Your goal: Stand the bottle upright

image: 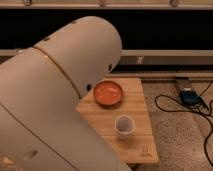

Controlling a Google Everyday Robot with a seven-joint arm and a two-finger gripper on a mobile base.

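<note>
Robot arm (55,100) filled left of view; gripper out of sight, grip state can't tell. Orange bowl (108,92) & white cup (124,125) sat apart on wooden table (140,145).

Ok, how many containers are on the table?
2: orange bowl at the far side, white cup nearer. The arm may hide more on the left; the pincer is out of view.

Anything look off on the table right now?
Nothing spilled or tipped: the orange bowl and white cup sit upright on the wooden table. Oddity: the arm blocks the left side, so the bottle and the claw are out of view.
</note>
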